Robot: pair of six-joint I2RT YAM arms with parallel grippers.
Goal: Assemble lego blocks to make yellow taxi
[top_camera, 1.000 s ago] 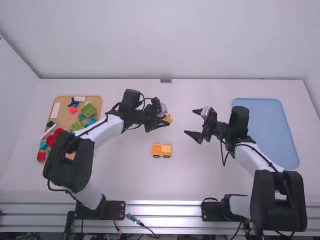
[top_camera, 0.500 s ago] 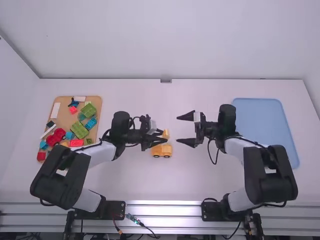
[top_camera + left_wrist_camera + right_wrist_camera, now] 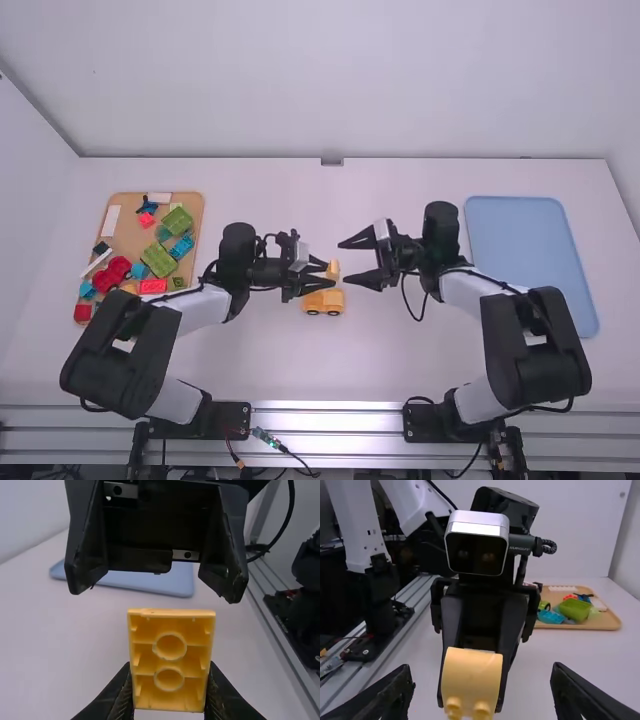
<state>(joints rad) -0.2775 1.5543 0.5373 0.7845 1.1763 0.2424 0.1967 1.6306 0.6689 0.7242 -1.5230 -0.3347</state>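
Nearer the yellow block (image 3: 333, 268), right fingers (image 3: 360, 239).

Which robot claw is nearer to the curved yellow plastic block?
Left. The left gripper is closed on the block; the right gripper is open, facing it from the opposite side without touching.

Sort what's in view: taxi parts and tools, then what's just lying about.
In the job:
- yellow block, in the left gripper
- wheeled yellow base
- right gripper, open

Lying about, it seems:
- green blocks
- red blocks
- tan tray under them
- blue tray
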